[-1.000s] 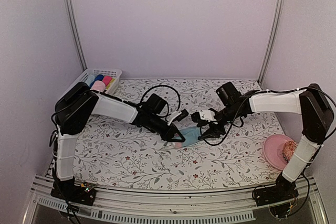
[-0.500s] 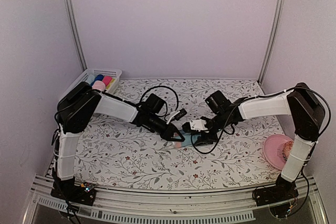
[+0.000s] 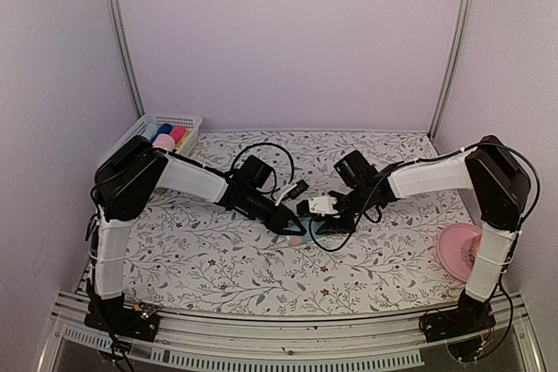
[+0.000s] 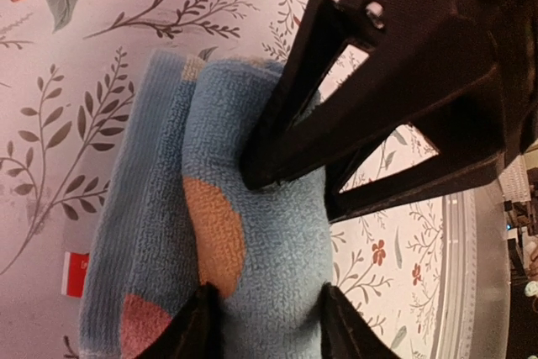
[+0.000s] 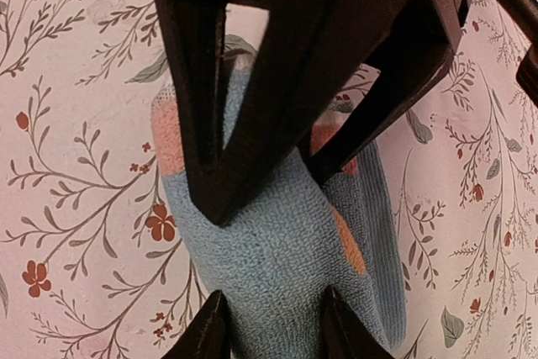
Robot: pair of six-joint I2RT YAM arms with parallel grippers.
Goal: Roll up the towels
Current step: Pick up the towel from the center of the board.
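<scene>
Blue towel (image 3: 302,234) lay between left end effector (image 3: 294,230) at 9 o'clock and right end effector (image 3: 320,225) at 3; both narrow, grip unclear.

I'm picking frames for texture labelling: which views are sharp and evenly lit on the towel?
Left wrist: blue towel weave crisp, softly lit; right gripper's fingers near-black, little detail; table edge at right blurred. Right wrist: weave equally crisp, left gripper's fingers dark. Top external: even, soft light, but towel tiny and largely hidden.
</scene>
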